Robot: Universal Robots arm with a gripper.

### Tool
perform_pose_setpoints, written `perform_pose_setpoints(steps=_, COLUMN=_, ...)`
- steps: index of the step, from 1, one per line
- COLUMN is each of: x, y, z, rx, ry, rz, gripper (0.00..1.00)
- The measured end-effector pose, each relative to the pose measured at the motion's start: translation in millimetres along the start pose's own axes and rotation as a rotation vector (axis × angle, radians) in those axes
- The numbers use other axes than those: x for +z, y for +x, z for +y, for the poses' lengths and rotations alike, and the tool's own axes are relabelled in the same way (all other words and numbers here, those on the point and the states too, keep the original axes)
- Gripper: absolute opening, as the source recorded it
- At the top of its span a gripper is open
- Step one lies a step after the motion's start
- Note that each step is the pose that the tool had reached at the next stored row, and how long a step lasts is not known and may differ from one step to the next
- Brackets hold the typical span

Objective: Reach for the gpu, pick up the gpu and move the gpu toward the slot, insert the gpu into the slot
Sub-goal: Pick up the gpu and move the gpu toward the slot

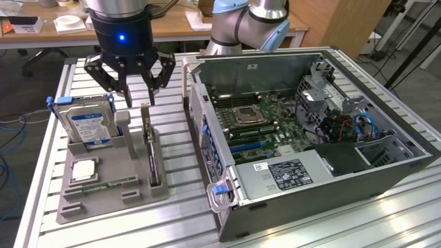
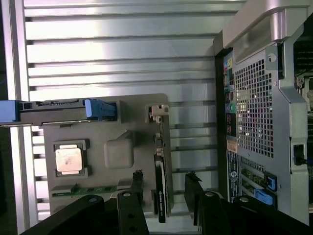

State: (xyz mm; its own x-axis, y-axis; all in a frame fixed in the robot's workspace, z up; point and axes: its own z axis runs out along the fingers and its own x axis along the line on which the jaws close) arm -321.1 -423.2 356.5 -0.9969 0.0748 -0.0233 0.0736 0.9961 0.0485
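Aluminium slatted table (image 1: 386,222) carries everything. On the exterior view's right lies the dark computer case (image 1: 331,206), side panel off, with the green motherboard (image 1: 276,124) exposed and facing up. The wrist view shows the case's perforated rear panel (image 2: 254,112).

The gripper (image 1: 139,97) hangs above the far end of the grey fixture (image 1: 131,194), blue light lit on its body. Claw state: wide, holding nothing. In the wrist view the two black fingertips (image 2: 138,176) sit on either side of the card with a visible gap on each side, so no contact.

The fixture lies just beside the case on the exterior view's left, apart from it. The silver hard drive (image 1: 88,124) with a blue label stands upright at the fixture's far left corner, in blue rails.

The gpu (image 1: 153,155) stands on its long edge in the fixture's slot along the side nearest the case. It is a thin dark board, with its metal bracket end toward the gripper, and it is still seated.

The silver CPU (image 1: 82,169) lies flat in its recess, in front of the drive. The narrow green memory stick (image 1: 110,184) stands on its long edge just in front of the CPU.
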Motion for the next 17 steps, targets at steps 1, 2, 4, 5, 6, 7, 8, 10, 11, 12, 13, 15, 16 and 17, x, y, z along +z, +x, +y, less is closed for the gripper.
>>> perform_pose_setpoints(steps=1, x=0.2, y=-0.1, z=-0.4, rx=0.0, ry=0.0001, rz=0.0, gripper=0.47)
perform_pose_setpoints(steps=2, x=0.5, y=-0.1, z=-0.9, rx=0.0, ry=0.0001, rz=0.0001, gripper=0.47)
perform_pose_setpoints(steps=4, x=1.0, y=-0.1, z=-1.5, rx=0.0, ry=0.0001, rz=0.0, gripper=0.47)
perform_pose_setpoints(steps=5, x=1.3, y=-0.1, z=-1.8, rx=0.0, ry=0.0, rz=0.0, gripper=0.47)
perform_pose_setpoints(steps=6, x=1.5, y=-0.1, z=-2.2, rx=0.0, ry=0.0, rz=0.0, gripper=0.47)
perform_pose_setpoints(steps=7, x=1.8, y=-0.2, z=-2.6, rx=0.0, ry=0.0001, rz=0.0001, gripper=0.47)
perform_pose_setpoints(steps=8, x=2.0, y=-0.2, z=-3.2, rx=0.0, ry=0.0002, rz=0.0003, gripper=0.47)
perform_pose_setpoints(steps=10, x=2.8, y=-0.3, z=-4.1, rx=0.0, ry=0.0001, rz=0.0001, gripper=0.47)
perform_pose_setpoints(steps=11, x=3.2, y=-0.3, z=-4.8, rx=0.0, ry=0.0002, rz=0.0001, gripper=0.47)
perform_pose_setpoints(steps=12, x=3.5, y=-0.3, z=-5.5, rx=0.0, ry=0.0003, rz=0.0002, gripper=0.47)
perform_pose_setpoints(steps=13, x=4.0, y=-0.4, z=-6.3, rx=0.0, ry=0.0002, rz=0.0001, gripper=0.47)
perform_pose_setpoints(steps=15, x=4.8, y=-0.4, z=-7.8, rx=0.0, ry=0.0001, rz=0.0001, gripper=0.47)
perform_pose_setpoints(steps=16, x=5.2, y=-0.5, z=-8.6, rx=0.0, ry=0.0001, rz=0.0001, gripper=0.47)
perform_pose_setpoints(steps=17, x=5.7, y=-0.6, z=-9.5, rx=0.0, ry=0.0001, rz=0.0001, gripper=0.47)
